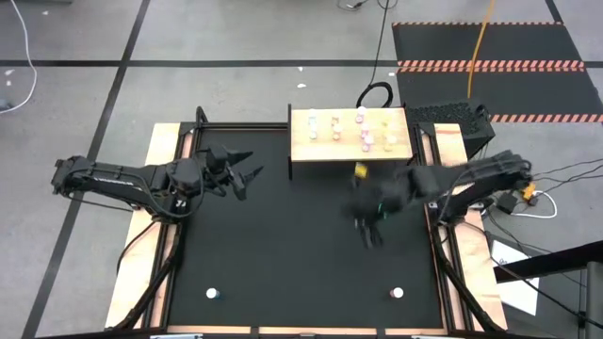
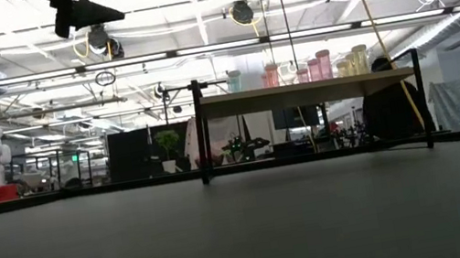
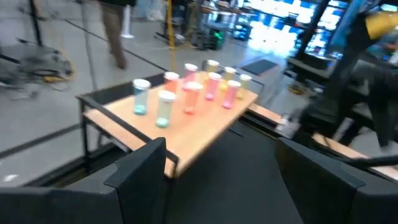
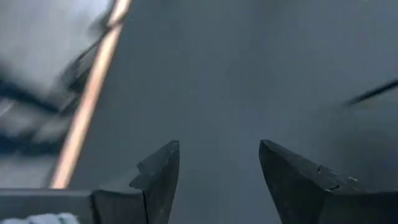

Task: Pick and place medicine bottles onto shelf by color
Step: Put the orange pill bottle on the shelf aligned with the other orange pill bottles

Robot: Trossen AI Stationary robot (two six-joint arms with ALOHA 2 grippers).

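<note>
While right tool open, mid-table

Black tabletop wide open through middle. Two stray bottles near front edge, one left, one right, well apart, clear lane between. Shelf at rear edge; two teal bottles toward its left end, other bottles crowd centre and right. Gap under shelf board open between black legs. Left gripper hangs spread just left of shelf. Right gripper, fingers apart, over bare table right of centre.
</note>
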